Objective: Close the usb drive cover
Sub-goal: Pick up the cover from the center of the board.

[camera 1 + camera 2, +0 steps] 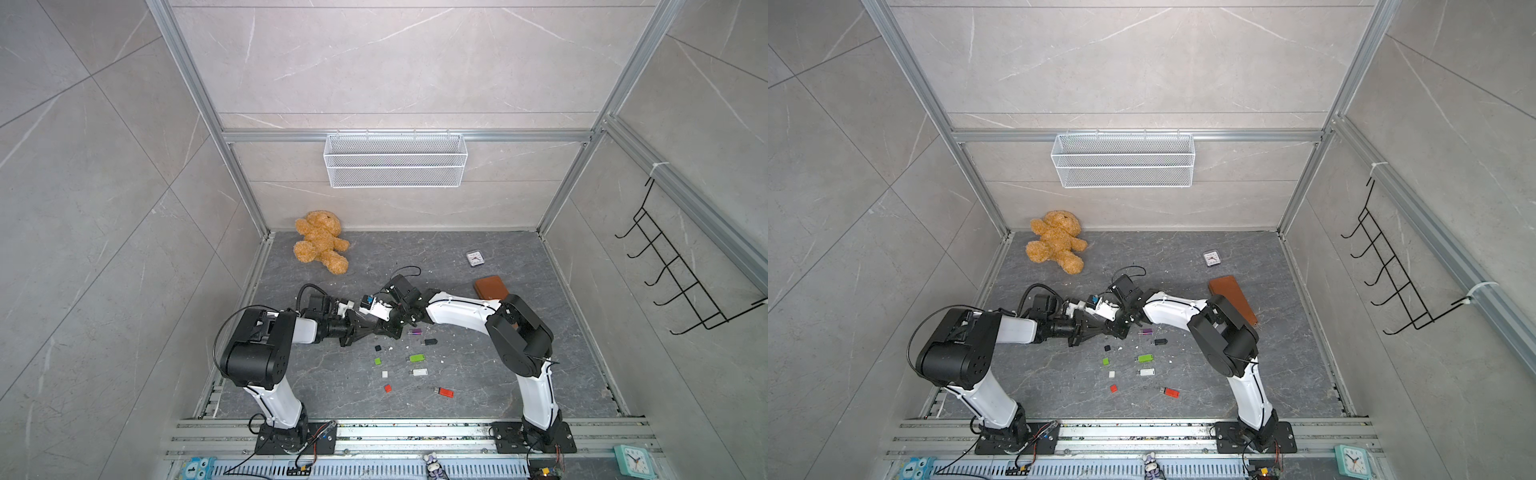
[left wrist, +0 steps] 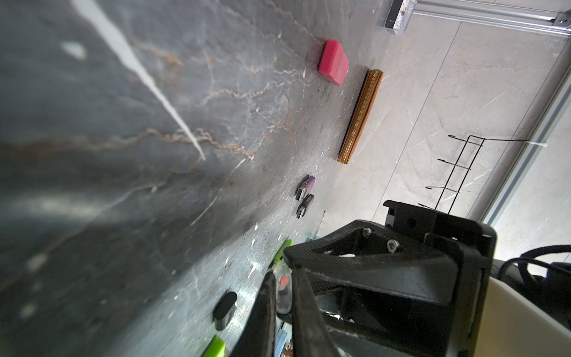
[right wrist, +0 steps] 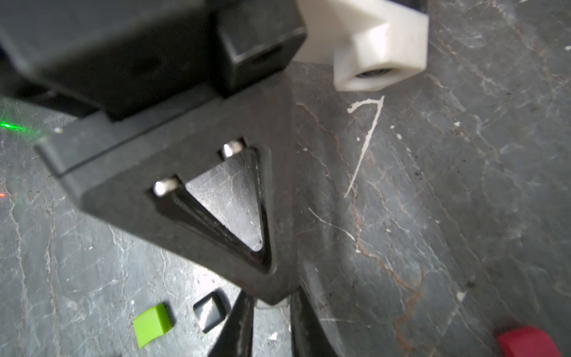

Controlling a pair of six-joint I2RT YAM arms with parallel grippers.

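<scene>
My two grippers meet tip to tip above the middle of the dark table in both top views. My left gripper (image 1: 372, 328) (image 2: 282, 278) is shut on a small clear piece (image 2: 284, 293), apparently the usb drive cover. My right gripper (image 1: 394, 328) (image 3: 271, 301) is still part open.
On the table below the grippers lie loose black (image 1: 377, 348), green (image 1: 377, 361), white (image 1: 385, 374) and red (image 1: 387, 388) covers. Beside them lie several uncapped drives, among them purple (image 1: 414, 331) and red (image 1: 445, 392). Farther back are a teddy bear (image 1: 322, 241), a brown wallet (image 1: 490, 286) and a small clock (image 1: 474, 258).
</scene>
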